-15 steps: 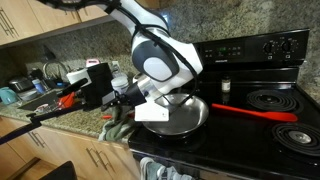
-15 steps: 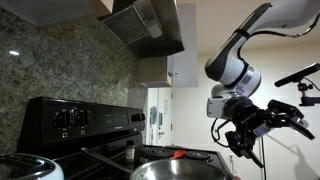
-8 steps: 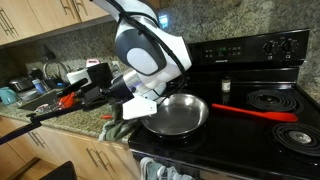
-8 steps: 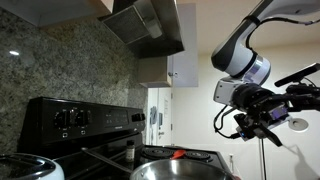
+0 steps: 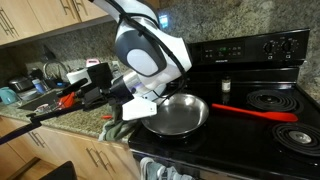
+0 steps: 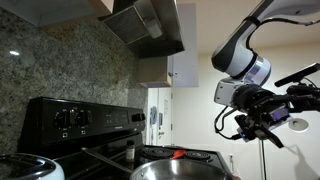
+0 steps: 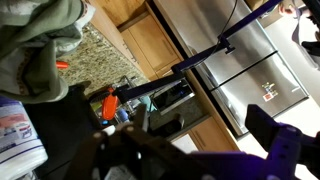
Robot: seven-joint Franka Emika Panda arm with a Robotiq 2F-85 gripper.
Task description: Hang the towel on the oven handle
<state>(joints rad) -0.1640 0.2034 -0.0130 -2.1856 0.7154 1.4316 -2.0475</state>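
1. Nearest, wooden cabinet fronts [image 5: 90,160] run beneath the granite bench [image 5: 80,118].
2. Towel [image 5: 113,128]: grey-green, crumpled in a heap on the bench, just beside the black range [image 5: 235,140]. Nothing grips it. In the wrist view it fills the upper left corner.
3. Hand [image 5: 115,95]: hovers above the towel and apart from it, holding nothing. The wrist view shows its dark fingers spread wide with nothing between them.
4. Arm [image 5: 150,50]: white and black, bent over the join between bench and range.
5. Steel pan [image 5: 178,115]: sits on the front of the cooktop, near the towel. A long red spatula [image 5: 255,112] lies across the cooktop, pointing away from the bench.
6. Coil burner [image 5: 272,98]: bare, behind the red spatula.
7. Bench clutter [image 5: 40,92]: small items and a red-handled tool, too small to itemise.
8. Control panel [image 5: 250,47]: black, upright at the back of the range.
9. Backsplash [image 5: 75,45]: speckled granite, furthest back.
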